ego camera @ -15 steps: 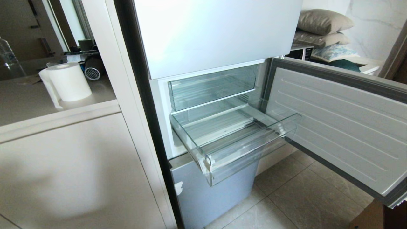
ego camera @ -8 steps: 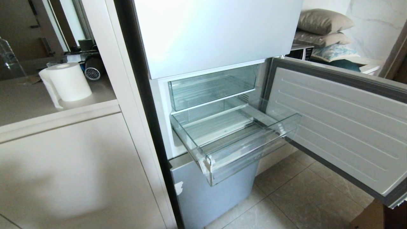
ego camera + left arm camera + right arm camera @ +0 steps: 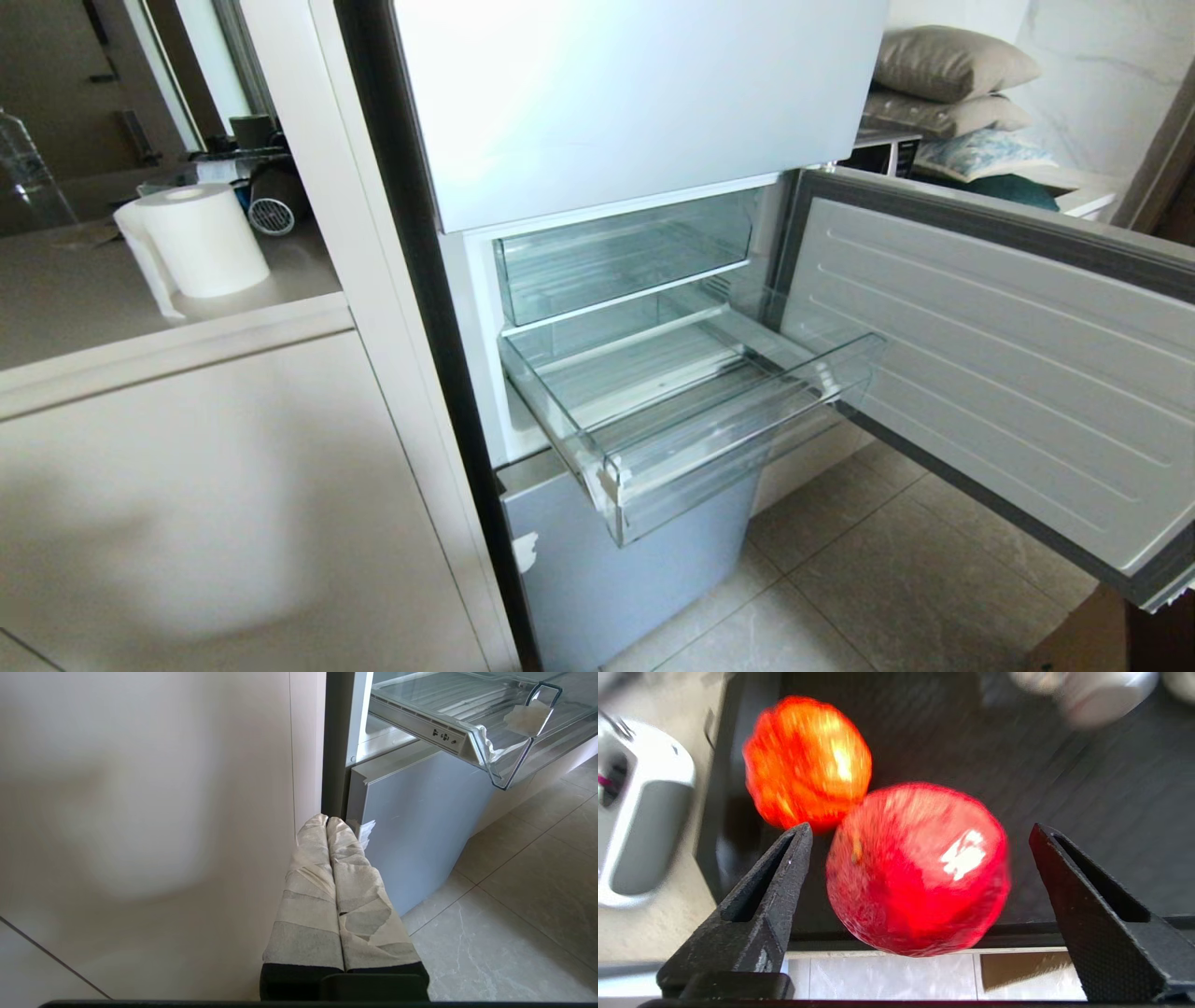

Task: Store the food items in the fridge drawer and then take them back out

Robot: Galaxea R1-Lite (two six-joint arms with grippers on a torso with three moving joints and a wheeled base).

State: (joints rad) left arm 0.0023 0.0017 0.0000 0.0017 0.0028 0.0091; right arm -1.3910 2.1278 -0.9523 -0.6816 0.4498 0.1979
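- Right gripper (image 3: 920, 830) jaws spread wide around red fruit (image 3: 917, 870) on a dark tray (image 3: 1064, 788), orange fruit (image 3: 808, 760) touching it
- Centre the fruit before closing
- Fridge drawer (image 3: 738, 439) pulled out, empty
- Left gripper (image 3: 327, 823) parked, jaws pressed together

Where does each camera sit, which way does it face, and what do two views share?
Head: up high, facing forward and down at the fridge and open drawer; no arm shows.
Left wrist: low, facing the cabinet and fridge base; left gripper shut.
Right wrist: above a red fruit and orange fruit on a dark tray; right gripper open.
Shared: head and left wrist both show the drawer.
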